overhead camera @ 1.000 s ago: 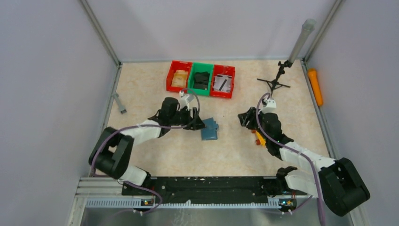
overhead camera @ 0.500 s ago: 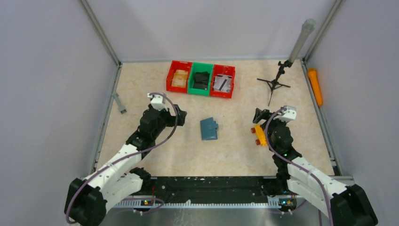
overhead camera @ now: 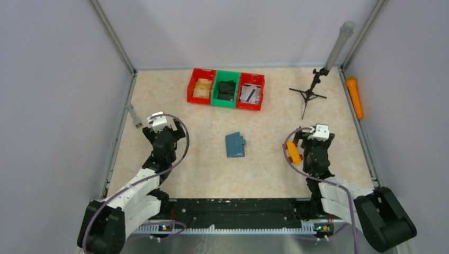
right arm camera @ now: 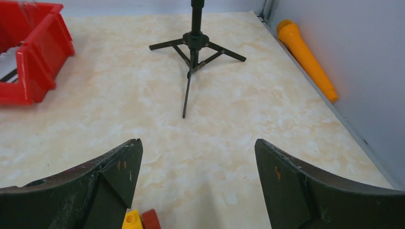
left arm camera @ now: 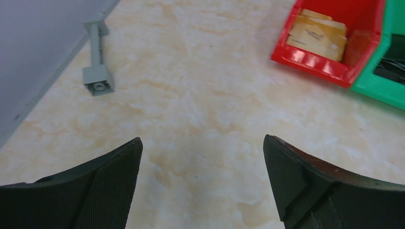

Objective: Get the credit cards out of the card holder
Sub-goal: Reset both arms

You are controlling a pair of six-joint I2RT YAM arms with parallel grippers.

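Observation:
The teal-blue card holder [overhead camera: 234,145] lies flat near the middle of the table, with nothing touching it. A small stepped edge shows at its upper right; I cannot make out the credit cards as separate things from here. My left gripper [overhead camera: 156,128] [left arm camera: 203,143] hangs well to the holder's left, jaws wide open over bare table. My right gripper [overhead camera: 315,138] [right arm camera: 198,143] is well to its right, also open and holding nothing. Neither wrist view shows the holder.
Red bins [overhead camera: 201,85] [overhead camera: 251,91] flank a green bin [overhead camera: 226,89] at the back. A black tripod [overhead camera: 308,95] [right arm camera: 193,43] stands back right and an orange cone [overhead camera: 354,97] [right arm camera: 305,57] lies along the right wall. A yellow-orange toy block [overhead camera: 292,152] [right arm camera: 133,220] lies by my right gripper. A grey peg [overhead camera: 134,116] [left arm camera: 97,81] lies left.
Both arms have drawn back from the card holder toward their own sides, left arm leftward and right arm rightward. Both grippers' jaws have opened wide. The card holder has not moved.

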